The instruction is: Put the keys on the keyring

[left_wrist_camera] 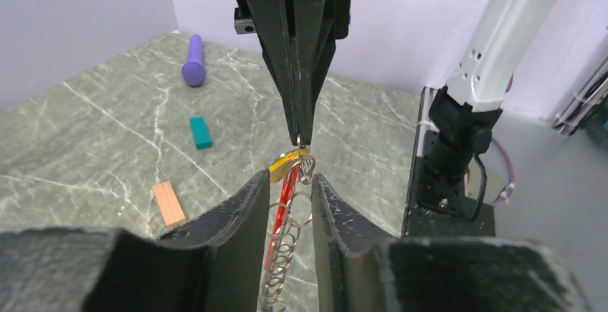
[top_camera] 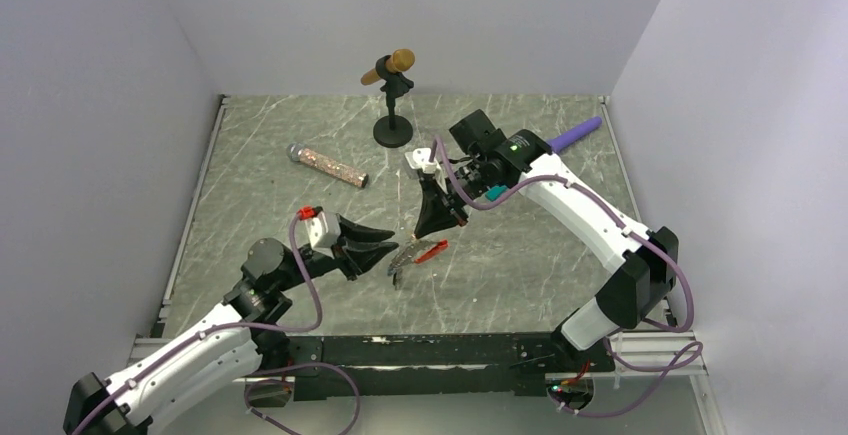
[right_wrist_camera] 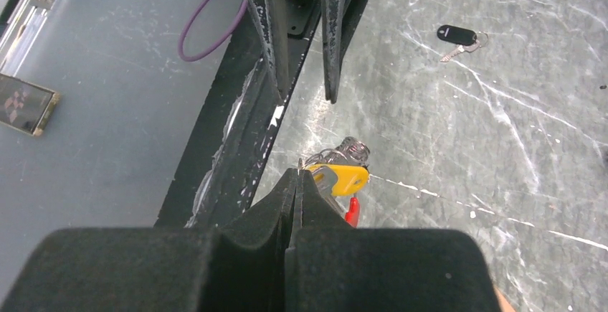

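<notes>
The keyring [left_wrist_camera: 287,237] hangs as a silvery chain with a red fob [top_camera: 431,251] over the table's middle. My right gripper [right_wrist_camera: 297,174] is shut on its thin wire ring at the top, coming down from above [left_wrist_camera: 301,138]. A yellow-headed key [right_wrist_camera: 345,178] sits on that ring just below the pinch. My left gripper [left_wrist_camera: 289,179] is open, its fingertips still short of the chain. A black-tagged key [right_wrist_camera: 459,36] lies loose on the table, apart from both grippers.
A teal block [left_wrist_camera: 201,133], a salmon block [left_wrist_camera: 168,203] and a purple stick [left_wrist_camera: 193,61] lie on the marble table beyond the grippers. A microphone on a stand [top_camera: 391,73] is at the back, and a glittery microphone [top_camera: 328,165] lies left of it.
</notes>
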You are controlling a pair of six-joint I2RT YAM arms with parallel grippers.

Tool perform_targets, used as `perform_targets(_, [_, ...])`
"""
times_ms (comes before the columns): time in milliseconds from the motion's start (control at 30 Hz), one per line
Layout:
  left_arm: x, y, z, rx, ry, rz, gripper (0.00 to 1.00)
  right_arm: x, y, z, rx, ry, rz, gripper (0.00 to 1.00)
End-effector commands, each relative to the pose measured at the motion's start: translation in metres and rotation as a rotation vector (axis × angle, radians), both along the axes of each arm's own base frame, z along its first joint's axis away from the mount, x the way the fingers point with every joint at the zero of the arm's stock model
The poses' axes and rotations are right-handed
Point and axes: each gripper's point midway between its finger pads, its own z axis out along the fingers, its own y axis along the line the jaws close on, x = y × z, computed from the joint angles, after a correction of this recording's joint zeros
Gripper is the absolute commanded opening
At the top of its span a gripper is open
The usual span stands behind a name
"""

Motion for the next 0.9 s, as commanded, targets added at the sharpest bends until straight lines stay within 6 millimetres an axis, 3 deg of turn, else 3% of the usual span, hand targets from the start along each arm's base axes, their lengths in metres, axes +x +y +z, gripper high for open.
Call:
perform_targets(0, [-0.006, 0.0, 0.002, 0.112, -0.205, -0.04, 0.35, -0.014, -0.004, 0.032, 0.123, -0.051, 0.081, 0.0])
perform_targets(100, [-0.007, -0.007, 0.002, 0.165, -0.289, -0.09, 0.35, -0.016, -0.004, 0.033, 0.129, -0.04, 0.096, 0.0])
perform_targets(433, [-0.006, -0.031, 0.006, 0.217, -0.339, -0.17, 0.31, -0.011, -0.001, 0.031, 0.117, -0.012, 0.083, 0.0])
perform_targets(567, [-0.011, -0.031, 0.003, 0.217, -0.334, -0.189, 0.3, -0.009, -0.001, 0.03, 0.118, -0.005, 0.079, 0.0])
perform_targets(867, [-0.002, -0.026, -0.004, 0.225, -0.266, -0.118, 0.24, -0.007, 0.0, 0.03, 0.115, 0.005, 0.073, 0.0])
